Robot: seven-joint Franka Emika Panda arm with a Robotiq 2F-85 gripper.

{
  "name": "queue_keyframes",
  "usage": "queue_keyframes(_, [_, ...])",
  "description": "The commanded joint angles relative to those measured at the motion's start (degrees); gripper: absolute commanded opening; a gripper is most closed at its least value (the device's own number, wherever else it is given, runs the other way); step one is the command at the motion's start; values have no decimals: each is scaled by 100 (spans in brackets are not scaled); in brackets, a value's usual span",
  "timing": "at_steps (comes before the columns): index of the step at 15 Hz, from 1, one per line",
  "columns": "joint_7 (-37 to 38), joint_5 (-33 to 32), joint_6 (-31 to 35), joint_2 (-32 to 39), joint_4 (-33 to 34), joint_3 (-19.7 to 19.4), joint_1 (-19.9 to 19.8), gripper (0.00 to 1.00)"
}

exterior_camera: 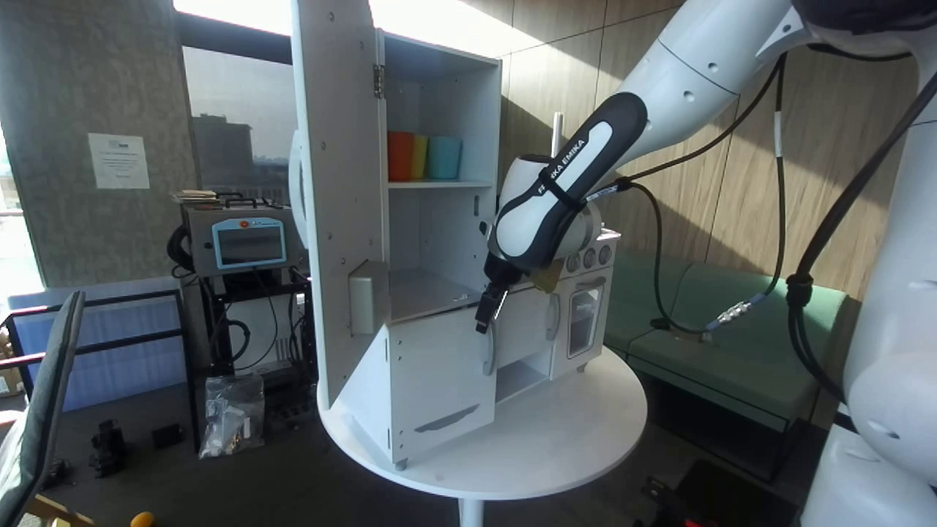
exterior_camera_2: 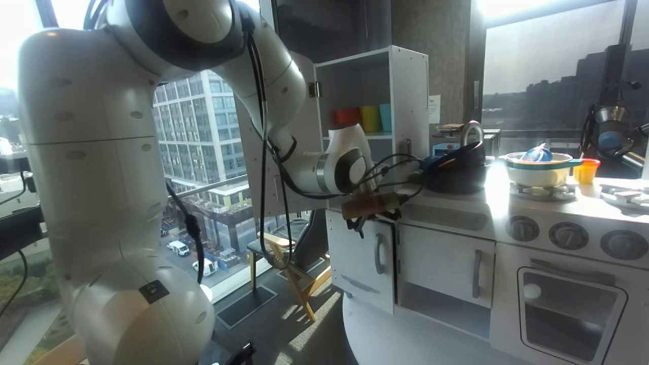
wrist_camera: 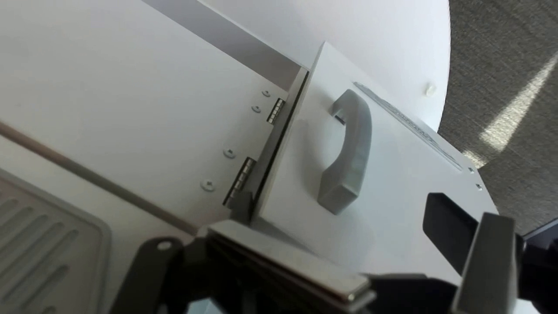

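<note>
The step in hand looks like a reach to the lower door (wrist_camera: 409,209) of the tall cabinet (exterior_camera_2: 409,101). In an exterior view the gripper (exterior_camera: 489,318) hangs at that door's upper right corner, with the grey handle (wrist_camera: 359,144) just below it. The jaws are wide apart and nothing is between them.

In the wrist view the left finger (wrist_camera: 243,208) sits at the door's corner, next to the dark gap along its edge; I cannot tell whether it touches. The right finger (wrist_camera: 449,226) stands over the door's face, and the handle lies ahead of the space between them. The gap hints that the lower door may be slightly ajar, but this is not certain.

Above, the upper door (exterior_camera: 340,183) stands swung out to the left in an exterior view, and three cups (exterior_camera: 443,157) stand on the shelf (exterior_camera: 439,185). Right of the lower door comes a small cupboard (exterior_camera_2: 446,263), then the oven (exterior_camera: 583,322).

As I judge it, gripping the handle from here would call for going lower, with one finger passing each side of it; working the edge instead would call for care beside the cupboard's hinges (wrist_camera: 239,181)
</note>
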Motion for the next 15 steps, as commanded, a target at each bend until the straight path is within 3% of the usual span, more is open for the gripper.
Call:
queue_keyframes(1, [-48,104,-480,-210,-13,116,-23,100])
queue_keyframes(6, [654,-677,-1263,-731,-223,111,13,100])
queue_keyframes(10, [382,-446,-1918,-1268,-490,184,130,100])
queue_keyframes(12, [60,-255,-1638,-1284,-595,152,239,100])
queue_keyframes(15, [628,-1136,-762,-1044,-515,236,111,100])
